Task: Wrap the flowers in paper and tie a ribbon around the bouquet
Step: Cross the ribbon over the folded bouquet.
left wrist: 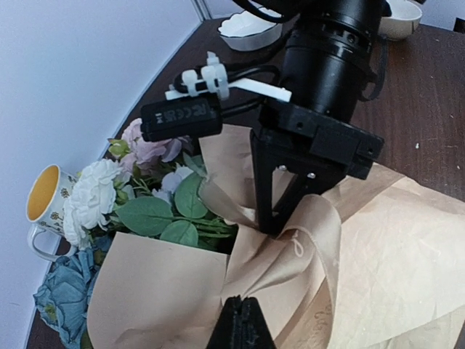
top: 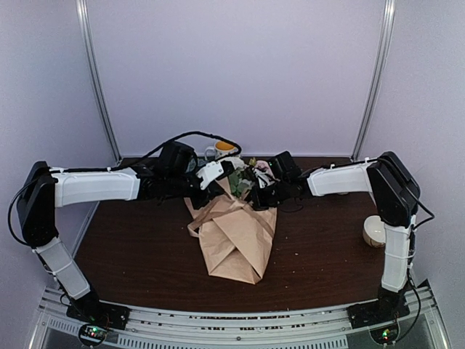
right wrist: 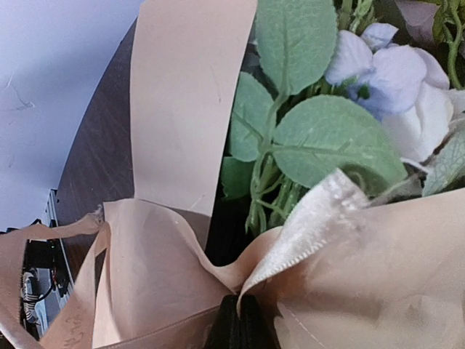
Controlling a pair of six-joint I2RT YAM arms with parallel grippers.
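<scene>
- The bouquet lies in the middle of the table, cone tip toward my bases and flowers toward the back wall. Both my grippers meet at its neck, where the ribbon crosses the peach paper.
- The ribbon looks like slick satin, and I have only a narrow pinch of it on each side. If I pull unevenly, one end may slide out and the loop will go slack.
- As far as I can judge, only the bouquet's own weight holds it down. Pulling too hard or upward could drag the light bundle across the table, or crush the cone so the stems shift inside.
- My grippers are crowded close together right by the flowers. A careless swing could knock them, or tip the mug standing just beside the flower heads.
- My left gripper is fully closed, and its tips seem to pinch a fold of ribbon just under the loop.
- My right gripper is closed too, with the ribbon's edge fanning up from between its fingers. It touches ribbon and paper, not the flowers.
</scene>
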